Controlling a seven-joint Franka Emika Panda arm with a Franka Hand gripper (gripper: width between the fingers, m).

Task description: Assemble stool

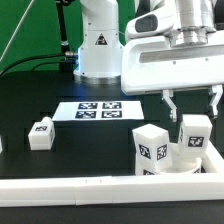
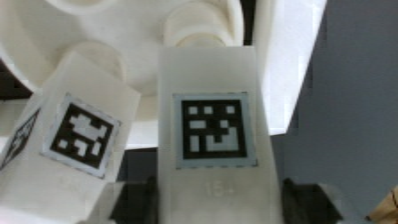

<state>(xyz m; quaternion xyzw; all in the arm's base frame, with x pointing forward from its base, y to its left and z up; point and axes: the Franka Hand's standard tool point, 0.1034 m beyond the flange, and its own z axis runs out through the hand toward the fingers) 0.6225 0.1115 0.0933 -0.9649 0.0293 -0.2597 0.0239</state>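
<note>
The gripper hangs over the side of the table at the exterior view's right, and it is clenched on one white leg of the stool, the held leg. In the wrist view the gripper has this held leg directly between its grey fingers. They press on both sides of the leg, and the black-and-white tag of the leg faces the camera. The held leg stands upright, and its lower end meets the round white seat disc, which lies flat on the table close to the corner of the long white rail. It is not possible to tell whether the end already sits inside a socket. A second leg stands upright just beside the held leg, on the side of the exterior view's left, and it also reaches the seat disc. The wrist view shows this second leg next to the held one, with the curved seat disc beyond both of them. A third leg rests on the table well apart from the others, toward the exterior view's left. Between it and the seat disc, but farther back, the marker board lies flat in front of the white robot base.
</note>
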